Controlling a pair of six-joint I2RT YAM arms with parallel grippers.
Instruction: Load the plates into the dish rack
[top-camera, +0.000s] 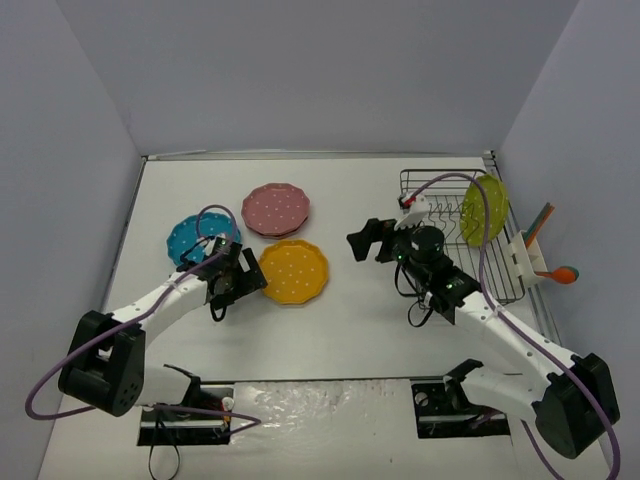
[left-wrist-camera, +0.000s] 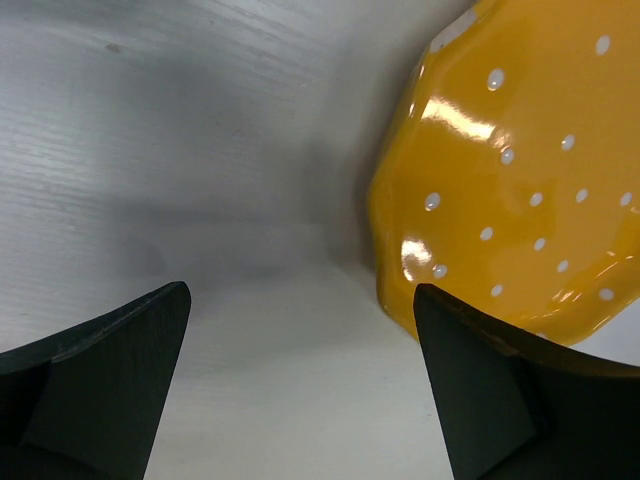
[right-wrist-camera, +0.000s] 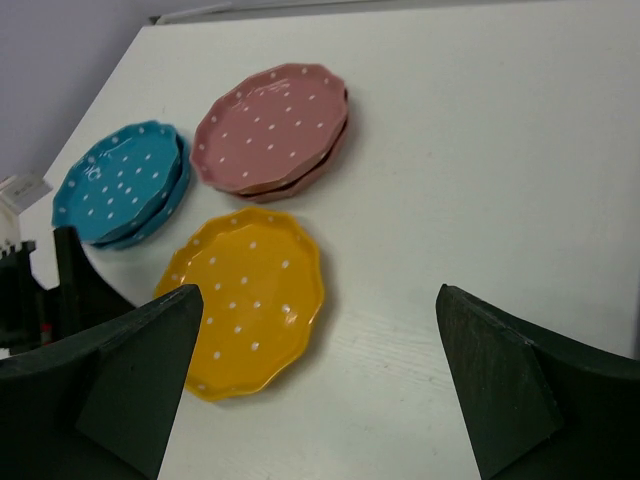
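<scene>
An orange-yellow plate (top-camera: 292, 271) lies flat on the table, with a pink stack (top-camera: 275, 209) behind it and a blue stack (top-camera: 198, 238) to its left. A yellow-green plate (top-camera: 483, 210) stands upright in the black wire dish rack (top-camera: 415, 190). My left gripper (top-camera: 256, 281) is open and low at the orange plate's left edge. In the left wrist view the plate (left-wrist-camera: 520, 170) sits just ahead of the right finger (left-wrist-camera: 500, 390). My right gripper (top-camera: 362, 243) is open and empty above the table, facing the orange plate (right-wrist-camera: 245, 300), pink stack (right-wrist-camera: 270, 125) and blue stack (right-wrist-camera: 120, 180).
A white holder (top-camera: 522, 255) with an orange-tipped utensil (top-camera: 566, 273) hangs off the rack's right side. Grey walls close in the table at the back and both sides. My left arm (right-wrist-camera: 40, 290) shows at the left edge of the right wrist view.
</scene>
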